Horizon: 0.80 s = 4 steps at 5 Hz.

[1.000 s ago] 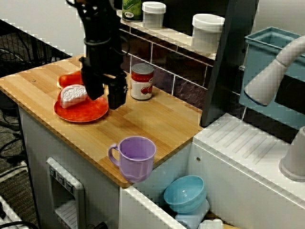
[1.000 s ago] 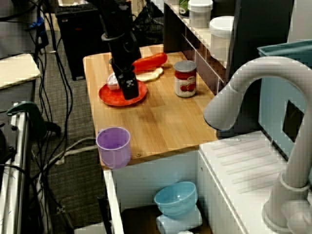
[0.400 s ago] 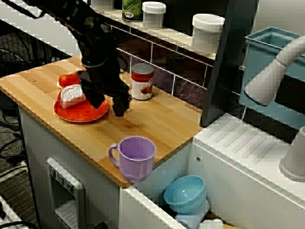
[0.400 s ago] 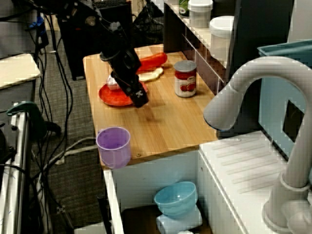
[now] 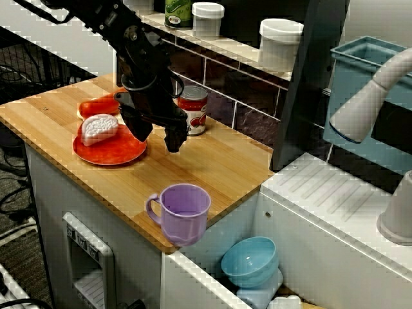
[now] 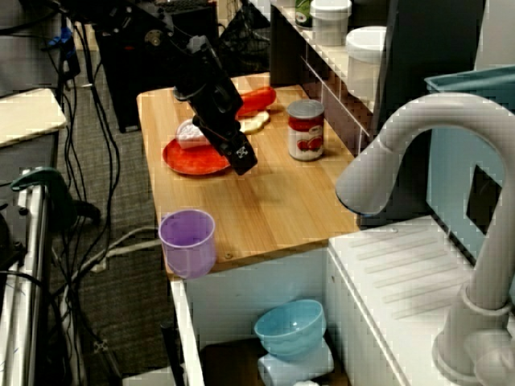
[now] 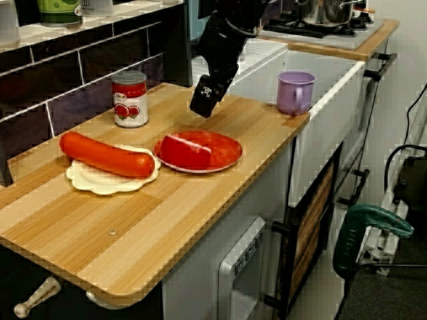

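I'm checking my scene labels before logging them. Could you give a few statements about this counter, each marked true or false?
1. The black end effector hangs empty over the wooden counter. True.
2. The purple plastic mug stands on the round red plate. False: it stands on the counter near its edge, apart from the plate.
3. The long red sausage lies on a white scalloped plate. True.
4. The red-labelled tin can lies on its side. False: it stands upright.
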Motion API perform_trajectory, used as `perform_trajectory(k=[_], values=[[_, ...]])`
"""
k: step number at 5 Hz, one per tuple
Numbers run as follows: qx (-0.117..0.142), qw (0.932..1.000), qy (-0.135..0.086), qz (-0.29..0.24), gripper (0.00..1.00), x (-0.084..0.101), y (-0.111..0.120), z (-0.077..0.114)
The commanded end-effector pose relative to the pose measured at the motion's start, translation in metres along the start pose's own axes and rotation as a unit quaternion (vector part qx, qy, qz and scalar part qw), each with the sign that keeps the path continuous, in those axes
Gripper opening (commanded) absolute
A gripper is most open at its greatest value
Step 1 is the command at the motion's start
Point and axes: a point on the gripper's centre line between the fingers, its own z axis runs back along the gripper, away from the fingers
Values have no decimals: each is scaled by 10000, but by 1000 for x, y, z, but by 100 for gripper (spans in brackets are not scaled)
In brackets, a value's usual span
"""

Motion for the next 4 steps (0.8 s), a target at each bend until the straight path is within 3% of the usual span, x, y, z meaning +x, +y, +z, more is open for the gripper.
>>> perform_trajectory(k=[1, 2, 4], values=[[-43, 9970, -763, 102, 100, 23, 14, 16], [-54, 9934, -1112, 256, 100, 27, 17, 12], [61, 9912, -1279, 323, 100, 25, 11, -11]])
